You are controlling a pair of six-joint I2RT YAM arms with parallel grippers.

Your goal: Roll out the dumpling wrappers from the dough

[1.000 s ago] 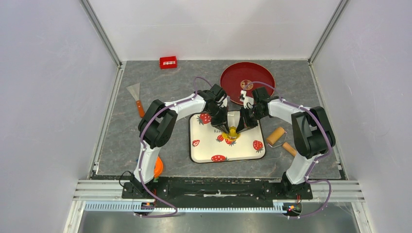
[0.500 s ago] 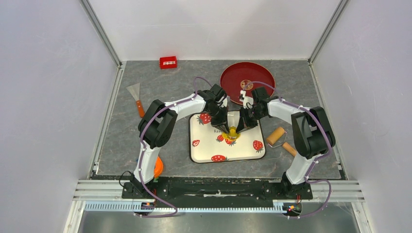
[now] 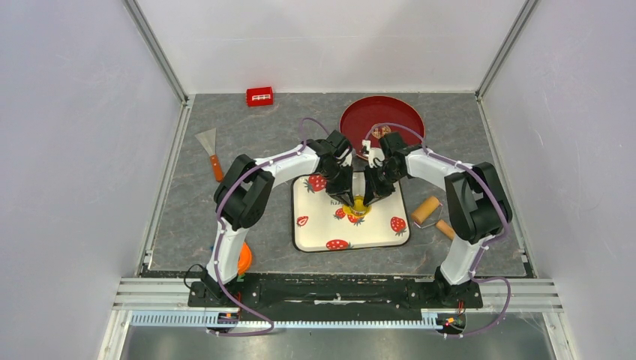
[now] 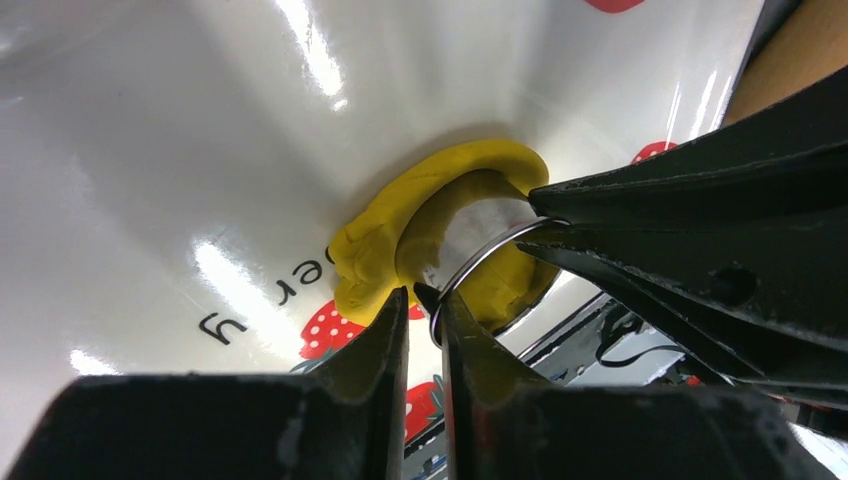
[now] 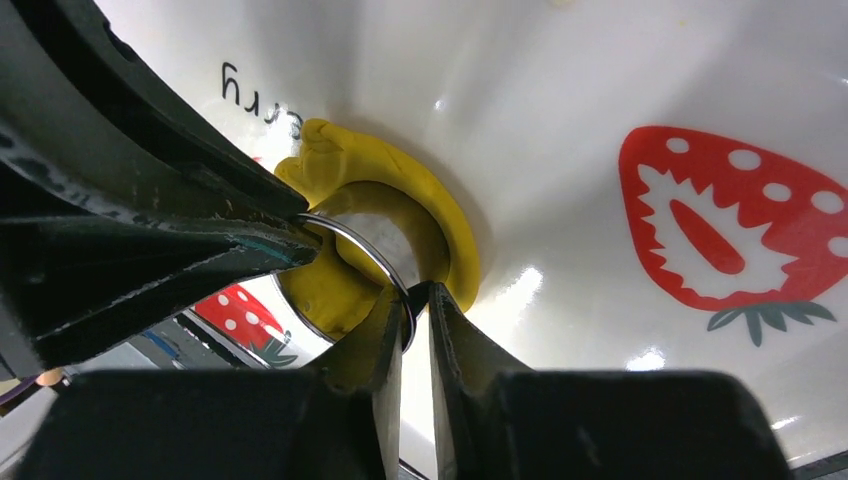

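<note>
The yellow dough (image 3: 355, 205) lies flattened on the strawberry-print mat (image 3: 322, 229). A metal ring cutter (image 4: 480, 258) stands pressed into it, with a ragged yellow rim (image 4: 375, 250) around the ring and dough inside it (image 5: 330, 290). My left gripper (image 4: 425, 298) is shut on the ring's near edge. My right gripper (image 5: 413, 300) is shut on the opposite edge of the ring (image 5: 365, 240). In the top view the two grippers (image 3: 349, 196) (image 3: 368, 196) meet tip to tip over the dough. A small round piece (image 3: 380, 132) lies on the red plate; whether it is a wrapper I cannot tell.
The red plate (image 3: 397, 112) sits behind the mat at the right. A wooden roller (image 3: 425, 209) lies right of the mat. A scraper (image 3: 209, 150) lies at the left, a red box (image 3: 259, 96) at the back, an orange object (image 3: 244, 259) by the left arm's base.
The right arm's forearm and elbow have shifted slightly left and back. Both grippers stay at the ring on the dough.
</note>
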